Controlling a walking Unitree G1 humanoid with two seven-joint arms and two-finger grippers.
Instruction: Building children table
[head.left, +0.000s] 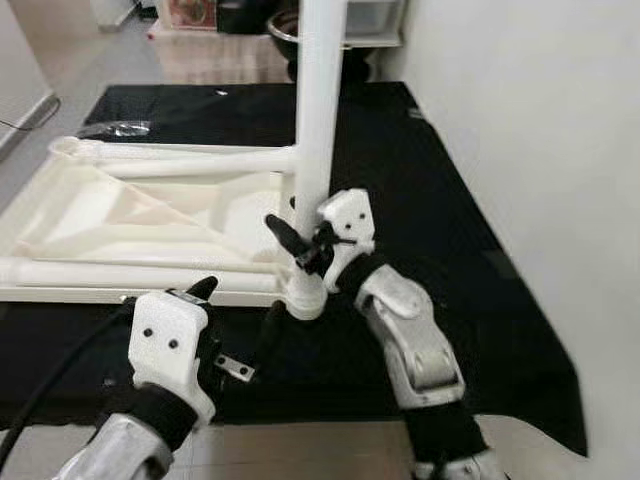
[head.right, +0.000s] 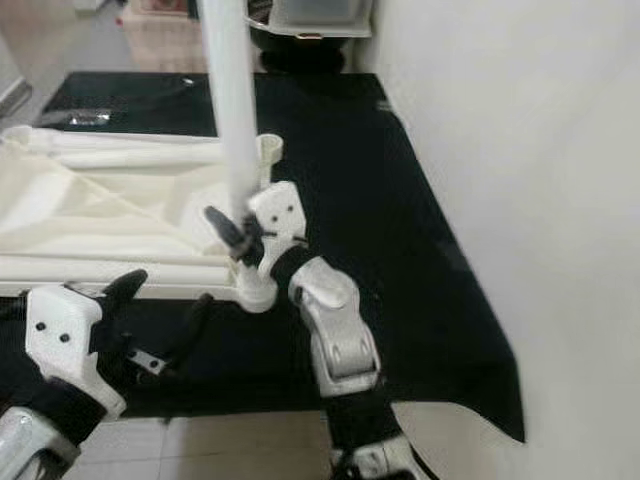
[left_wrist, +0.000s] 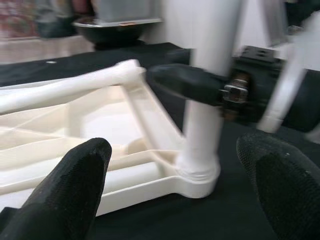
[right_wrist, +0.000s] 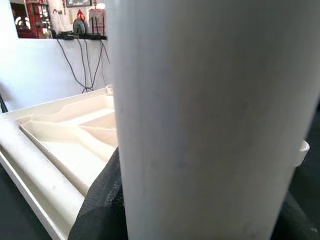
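A cream table top (head.left: 150, 215) lies upside down on a black mat (head.left: 440, 210). One white leg (head.left: 318, 130) stands upright in its near right corner socket (head.left: 305, 298). My right gripper (head.left: 303, 243) is shut on this leg just above the socket; the right wrist view has the leg (right_wrist: 210, 120) pressed close, with a black finger (right_wrist: 100, 210) beside it. My left gripper (head.left: 238, 305) is open, raised in front of the table top's near edge, just left of the socket. In the left wrist view its fingers (left_wrist: 70, 190) frame the leg's base (left_wrist: 200, 170).
Two long white tubes (head.left: 170, 160) (head.left: 130, 272) lie along the table top's far and near sides. A white wall (head.left: 540, 150) runs close on the right. A dark bowl and a bin (head.left: 285, 25) stand beyond the mat. A black cable (head.left: 60, 365) trails from my left arm.
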